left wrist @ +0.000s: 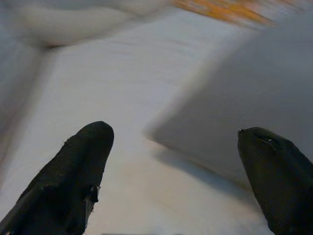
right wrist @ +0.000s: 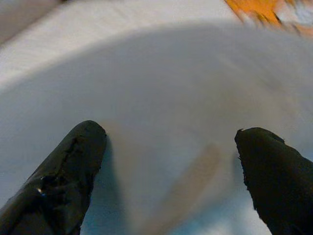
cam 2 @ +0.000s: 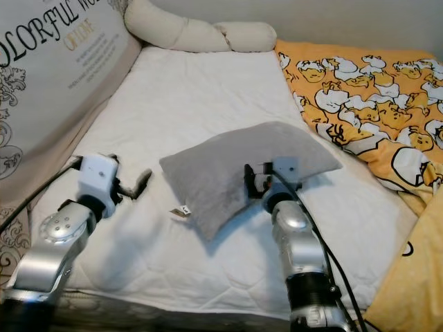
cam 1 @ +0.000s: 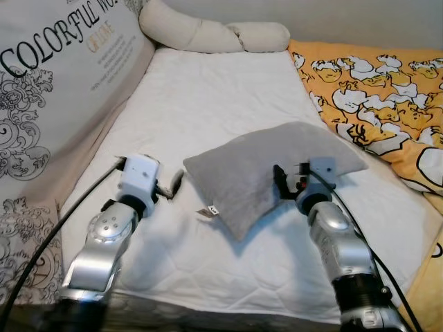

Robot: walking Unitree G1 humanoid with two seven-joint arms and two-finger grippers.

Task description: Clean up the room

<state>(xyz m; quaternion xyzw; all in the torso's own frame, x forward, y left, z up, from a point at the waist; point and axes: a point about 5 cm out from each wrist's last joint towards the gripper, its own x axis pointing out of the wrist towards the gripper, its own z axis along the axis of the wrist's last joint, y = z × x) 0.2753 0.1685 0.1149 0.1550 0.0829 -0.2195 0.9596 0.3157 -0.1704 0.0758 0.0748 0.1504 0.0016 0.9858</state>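
Note:
A grey pillow (cam 1: 266,159) lies slightly askew in the middle of the white mattress (cam 1: 208,90), a small tag at its near corner. My left gripper (cam 1: 169,188) hovers low just left of the pillow's left corner, open, with nothing between its fingers. In the left wrist view the left gripper (left wrist: 176,142) faces the pillow's corner (left wrist: 254,107) over the sheet. My right gripper (cam 1: 289,183) is at the pillow's near right side, open. In the right wrist view its two fingers (right wrist: 78,147) straddle the grey fabric (right wrist: 171,88).
An orange duck-print blanket (cam 1: 374,90) covers the bed's right side. A cream bolster (cam 1: 214,31) lies at the head. A large printed cushion (cam 1: 48,90) leans along the left. The mattress's front edge is just below my arms.

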